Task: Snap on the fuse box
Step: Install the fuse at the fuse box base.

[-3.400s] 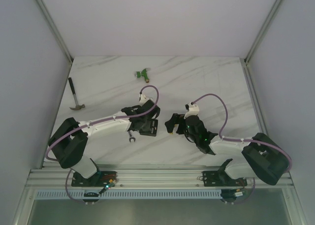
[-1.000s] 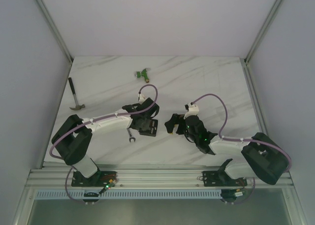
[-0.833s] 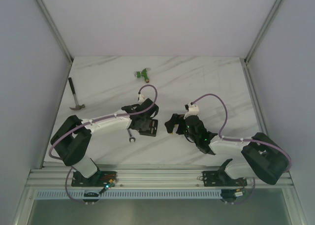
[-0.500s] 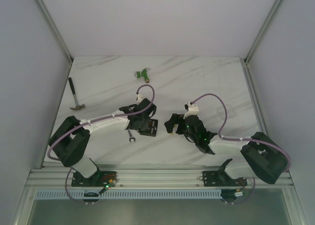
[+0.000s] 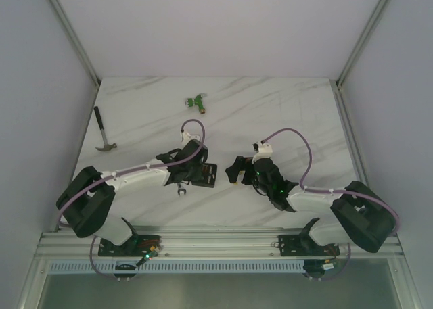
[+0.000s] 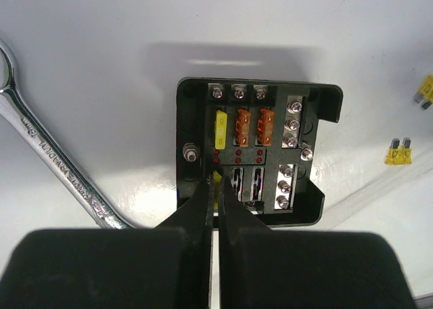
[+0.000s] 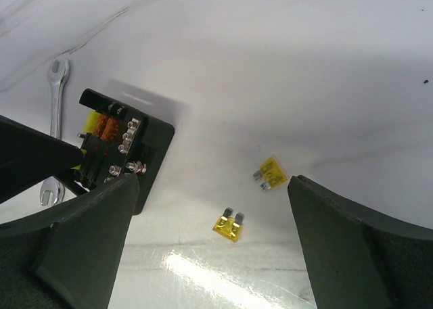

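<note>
The fuse box [image 6: 260,150] is a black square box lying open on the white table, with one yellow and two orange fuses in its top row; no lid shows. My left gripper [image 6: 216,183] is above its near left part, shut on a small yellow fuse [image 6: 217,176] that its tips hold at a slot of the box. In the top view the left gripper [image 5: 195,170] is over the box [image 5: 208,174]. My right gripper [image 7: 216,218] is open and empty above two loose yellow fuses [image 7: 229,226] [image 7: 270,172], right of the box [image 7: 125,150].
A silver wrench [image 6: 54,160] lies just left of the box. Two loose yellow fuses [image 6: 398,151] [image 6: 426,89] lie to its right. A green connector [image 5: 197,101] sits at the back and a hammer [image 5: 103,130] by the left wall.
The left arm has stretched lower and its wrist has shifted left and down towards the fuse box. The right arm and the box have stayed in place.
</note>
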Controlling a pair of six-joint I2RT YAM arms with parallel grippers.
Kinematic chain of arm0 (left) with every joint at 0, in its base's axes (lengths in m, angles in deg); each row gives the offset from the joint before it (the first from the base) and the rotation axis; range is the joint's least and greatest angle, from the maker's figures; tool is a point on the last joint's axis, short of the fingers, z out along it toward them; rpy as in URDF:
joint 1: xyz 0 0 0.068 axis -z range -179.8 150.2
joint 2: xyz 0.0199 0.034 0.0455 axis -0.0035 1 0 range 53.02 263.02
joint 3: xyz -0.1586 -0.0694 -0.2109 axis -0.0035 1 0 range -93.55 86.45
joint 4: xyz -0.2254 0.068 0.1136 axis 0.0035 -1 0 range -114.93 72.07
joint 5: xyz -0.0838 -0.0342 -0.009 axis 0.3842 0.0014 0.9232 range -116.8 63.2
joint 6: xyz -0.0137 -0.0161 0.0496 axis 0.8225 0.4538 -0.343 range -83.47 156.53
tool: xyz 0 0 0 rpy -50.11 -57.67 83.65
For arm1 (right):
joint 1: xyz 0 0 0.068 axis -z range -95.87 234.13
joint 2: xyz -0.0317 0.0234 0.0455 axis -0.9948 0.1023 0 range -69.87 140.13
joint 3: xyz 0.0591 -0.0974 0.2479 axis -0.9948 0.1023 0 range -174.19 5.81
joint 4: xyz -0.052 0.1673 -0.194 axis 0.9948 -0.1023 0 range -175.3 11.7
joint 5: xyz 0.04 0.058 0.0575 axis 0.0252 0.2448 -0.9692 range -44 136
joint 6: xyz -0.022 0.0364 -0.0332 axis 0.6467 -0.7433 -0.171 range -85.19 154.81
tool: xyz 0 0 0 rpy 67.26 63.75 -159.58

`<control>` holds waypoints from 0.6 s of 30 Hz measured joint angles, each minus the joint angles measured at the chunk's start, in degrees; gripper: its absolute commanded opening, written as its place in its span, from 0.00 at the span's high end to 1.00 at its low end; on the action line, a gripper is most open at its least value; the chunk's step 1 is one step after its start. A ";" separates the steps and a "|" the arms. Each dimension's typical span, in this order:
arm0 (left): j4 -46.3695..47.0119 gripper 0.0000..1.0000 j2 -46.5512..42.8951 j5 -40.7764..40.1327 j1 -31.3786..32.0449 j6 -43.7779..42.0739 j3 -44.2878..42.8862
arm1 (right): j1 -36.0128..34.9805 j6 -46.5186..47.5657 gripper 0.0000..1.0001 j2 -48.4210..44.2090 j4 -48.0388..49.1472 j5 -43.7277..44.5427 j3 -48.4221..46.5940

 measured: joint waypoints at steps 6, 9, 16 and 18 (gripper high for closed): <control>0.76 1.00 -0.22 -1.31 0.61 1.05 0.50 | 0.00 0.00 0.00 0.00 0.00 -0.20 -0.22; -0.24 1.00 0.31 -1.68 0.79 1.51 -0.66 | 0.00 0.02 0.00 0.00 0.00 -0.22 -0.33; -3.50 0.93 1.46 -2.38 0.94 3.28 -3.34 | 0.00 0.87 0.00 -0.04 -0.50 -0.63 -0.70; -4.28 0.87 1.46 -2.25 1.01 4.26 -3.72 | 0.00 1.31 0.00 -0.24 -0.96 -1.03 -0.81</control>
